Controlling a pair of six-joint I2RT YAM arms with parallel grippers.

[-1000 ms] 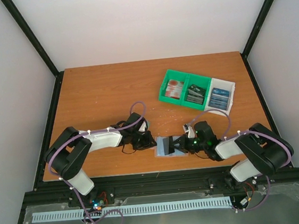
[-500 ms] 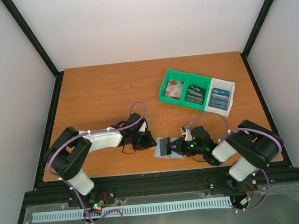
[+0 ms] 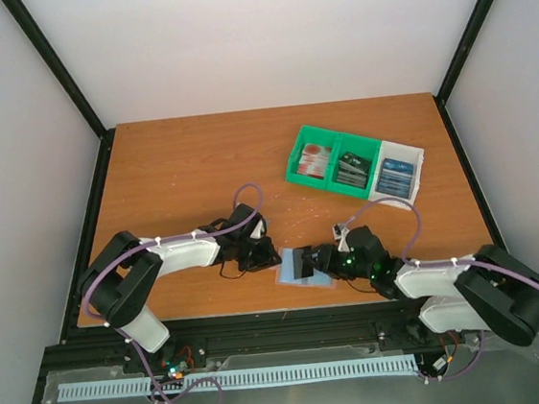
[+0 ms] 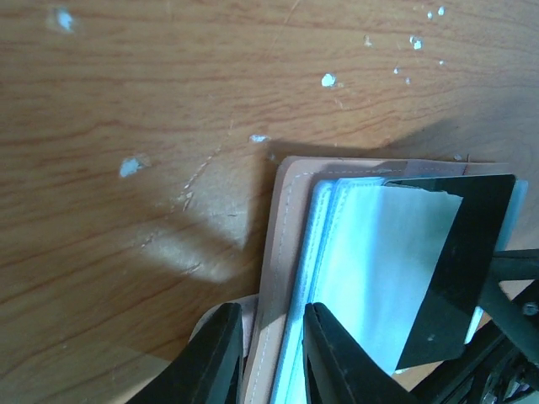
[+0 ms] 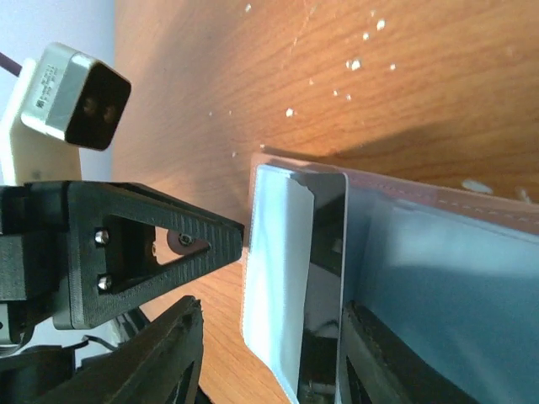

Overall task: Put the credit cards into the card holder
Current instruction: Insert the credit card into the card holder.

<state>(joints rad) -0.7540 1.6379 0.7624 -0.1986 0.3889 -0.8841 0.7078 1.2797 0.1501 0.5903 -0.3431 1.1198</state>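
The card holder (image 3: 293,276) lies open near the table's front edge, tan-pink cover (image 4: 282,252) outside and grey-blue pockets (image 5: 438,278) inside. My left gripper (image 3: 275,256) is slightly open at the cover's left edge, which sits loosely between its fingers (image 4: 215,358). A dark credit card (image 5: 324,269) sits partway into a pale pocket (image 4: 370,269), one corner sticking out (image 4: 463,252). My right gripper (image 5: 271,324) is open, its fingers standing wide on both sides of that card without squeezing it. More credit cards (image 3: 315,160) are stacked in the tray.
The green-and-white compartment tray (image 3: 297,172) sits at the back right with red-and-white, dark (image 3: 351,167) and blue (image 3: 395,176) stacks. My left gripper's finger (image 5: 168,244) and its camera (image 5: 72,97) are close by in the right wrist view. White specks dot the wood.
My right gripper has opened and let go of the dark card, which stays in the pocket. The right arm's elbow has swung out to the right. The left gripper stays in place, slightly open.
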